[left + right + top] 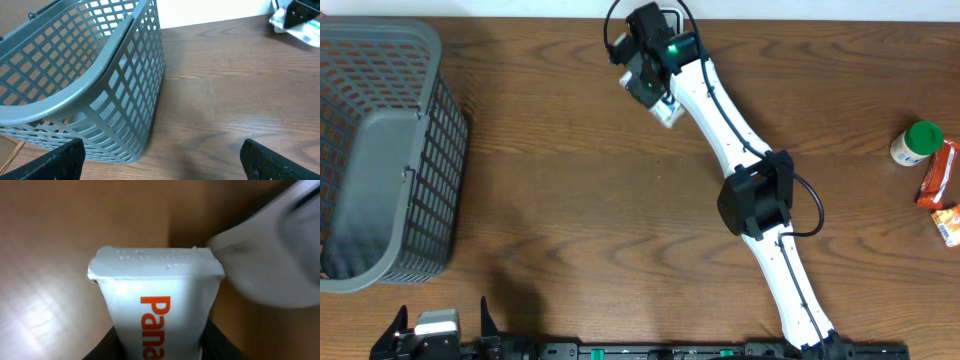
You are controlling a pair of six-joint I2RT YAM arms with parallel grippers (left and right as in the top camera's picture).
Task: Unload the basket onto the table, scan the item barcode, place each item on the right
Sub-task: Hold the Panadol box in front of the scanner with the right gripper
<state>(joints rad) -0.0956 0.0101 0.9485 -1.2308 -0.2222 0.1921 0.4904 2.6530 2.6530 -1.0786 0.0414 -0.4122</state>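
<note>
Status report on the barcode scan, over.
Left gripper open, near the grey basket. Right gripper shut on the white tube. Blurred pale object next to tube, cannot identify.

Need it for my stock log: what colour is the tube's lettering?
Orange on the white tube; clearest in the right wrist view.

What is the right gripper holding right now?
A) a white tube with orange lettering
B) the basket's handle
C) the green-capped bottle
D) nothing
A: the right wrist view shows the white tube, orange lettering on it, clamped in the right gripper; the green-capped bottle stands apart near the table's right edge.
</note>
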